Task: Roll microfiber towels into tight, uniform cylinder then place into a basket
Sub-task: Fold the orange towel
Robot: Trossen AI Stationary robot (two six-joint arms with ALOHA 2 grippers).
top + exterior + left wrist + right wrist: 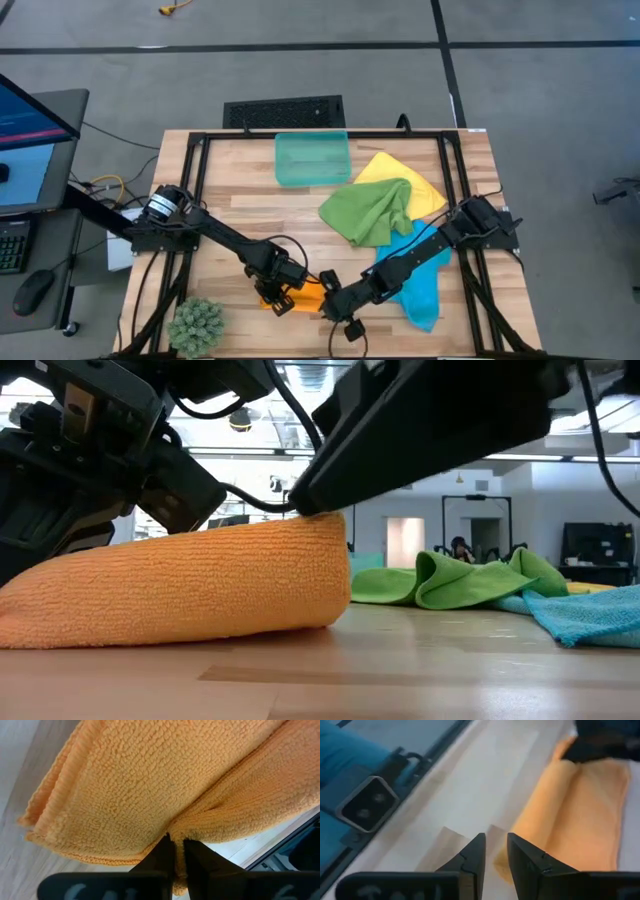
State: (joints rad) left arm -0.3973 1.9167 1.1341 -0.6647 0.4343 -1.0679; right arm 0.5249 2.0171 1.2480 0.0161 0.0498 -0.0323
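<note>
The left gripper [175, 845] has its fingers [160, 855] pressed together on a pinched fold of the rolled orange microfiber towel [190, 585], which lies on the pale wooden desk [400, 670] at its near edge. The right gripper [494, 851] meets the roll's other end; its fingers [472, 852] stand a narrow gap apart (a bit of the orange towel shows between them), with the orange edge just beside one tip. Beyond the right fingers a crumpled bright blue towel [420, 285] lies under that arm. Farther out, the bunched green towel [370, 212] overlaps the flat yellow towel [425, 185]. Farthest from both pairs of fingers sits the translucent teal-green plastic basket [312, 158], well apart from the roll.
</note>
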